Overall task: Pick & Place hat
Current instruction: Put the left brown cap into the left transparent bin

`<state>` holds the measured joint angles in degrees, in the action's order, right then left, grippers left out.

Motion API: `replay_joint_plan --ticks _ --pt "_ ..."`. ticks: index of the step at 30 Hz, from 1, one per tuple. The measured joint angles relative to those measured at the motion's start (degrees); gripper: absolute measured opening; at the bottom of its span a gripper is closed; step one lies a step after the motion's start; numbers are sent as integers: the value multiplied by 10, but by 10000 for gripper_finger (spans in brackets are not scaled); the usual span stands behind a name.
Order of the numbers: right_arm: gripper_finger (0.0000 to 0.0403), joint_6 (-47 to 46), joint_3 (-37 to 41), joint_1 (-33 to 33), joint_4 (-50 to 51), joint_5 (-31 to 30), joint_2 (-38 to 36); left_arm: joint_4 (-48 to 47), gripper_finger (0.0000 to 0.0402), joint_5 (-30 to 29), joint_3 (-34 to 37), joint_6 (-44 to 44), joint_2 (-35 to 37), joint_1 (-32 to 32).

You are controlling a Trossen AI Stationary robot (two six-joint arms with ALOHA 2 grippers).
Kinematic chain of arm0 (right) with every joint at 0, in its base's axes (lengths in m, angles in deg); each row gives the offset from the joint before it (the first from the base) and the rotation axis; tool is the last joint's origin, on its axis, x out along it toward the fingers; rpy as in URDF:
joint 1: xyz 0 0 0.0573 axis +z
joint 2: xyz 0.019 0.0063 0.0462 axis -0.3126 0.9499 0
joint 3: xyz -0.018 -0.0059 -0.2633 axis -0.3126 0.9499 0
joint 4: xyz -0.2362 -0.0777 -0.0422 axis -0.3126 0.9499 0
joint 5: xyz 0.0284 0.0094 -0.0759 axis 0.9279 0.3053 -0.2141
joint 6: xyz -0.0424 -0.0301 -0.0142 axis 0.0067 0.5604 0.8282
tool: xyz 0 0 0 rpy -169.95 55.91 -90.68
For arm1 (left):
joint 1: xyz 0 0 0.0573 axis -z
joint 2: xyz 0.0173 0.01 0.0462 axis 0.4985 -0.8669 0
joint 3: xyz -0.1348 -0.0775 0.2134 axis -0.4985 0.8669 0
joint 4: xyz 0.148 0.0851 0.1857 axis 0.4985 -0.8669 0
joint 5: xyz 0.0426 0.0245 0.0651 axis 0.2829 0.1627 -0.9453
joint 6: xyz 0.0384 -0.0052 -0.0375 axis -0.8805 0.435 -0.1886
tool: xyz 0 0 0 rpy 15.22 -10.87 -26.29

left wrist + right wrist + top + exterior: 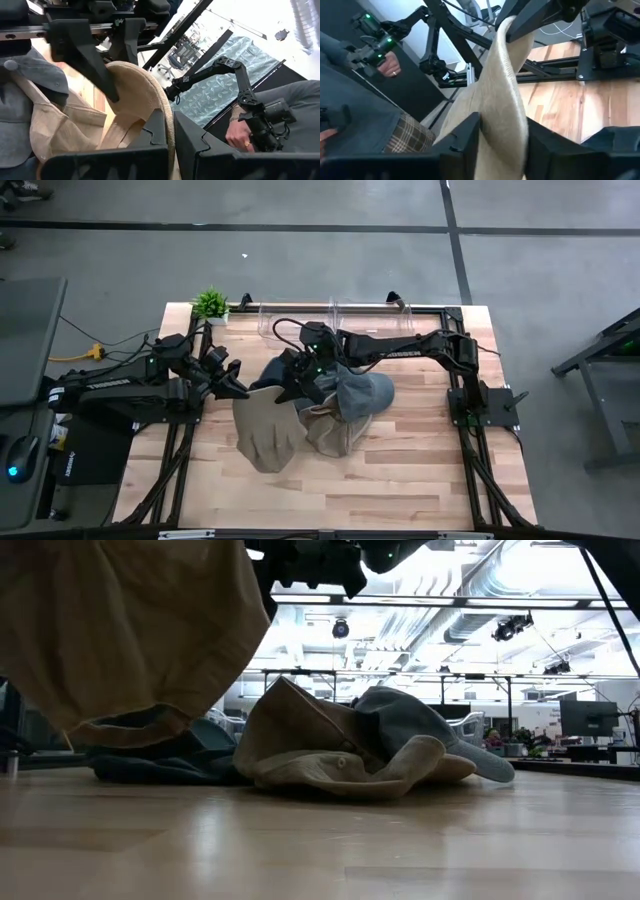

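On the wooden table point(400, 470), a heap of hats point(350, 755) was observed near the centre, with one tan hat point(265, 430) raised clear of it and its brim held from both sides. The left gripper point(238, 385) and the right gripper point(290, 388) were each found clamped on that brim, the cloth pinched between the fingers point(152, 132) in both wrist views. The pick was judged complete; placement was judged outstanding, no destination being identifiable.

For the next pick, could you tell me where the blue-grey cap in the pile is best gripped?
Probably by the brim of the blue-grey cap, which pokes out flat and free at the pile's right end in the low view. Come from above, on the right arm's side.
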<state>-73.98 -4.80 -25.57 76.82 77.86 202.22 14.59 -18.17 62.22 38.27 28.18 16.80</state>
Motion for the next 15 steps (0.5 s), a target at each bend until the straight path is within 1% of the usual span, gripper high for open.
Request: replay_joint_plan --ticks 4,5,12,15 --pt "27 0 0 0 -11 24 0 -1 0 2 0 -1 0 0" --pt "16 0 0 1 -15 28 0 0 0 2 0 -1 0 0" --pt "7 -12 0 1 -27 24 0 1 1 2 0 -1 0 0" --pt "7 -13 0 3 -25 18 0 -1 10 -6 0 0 1 0"
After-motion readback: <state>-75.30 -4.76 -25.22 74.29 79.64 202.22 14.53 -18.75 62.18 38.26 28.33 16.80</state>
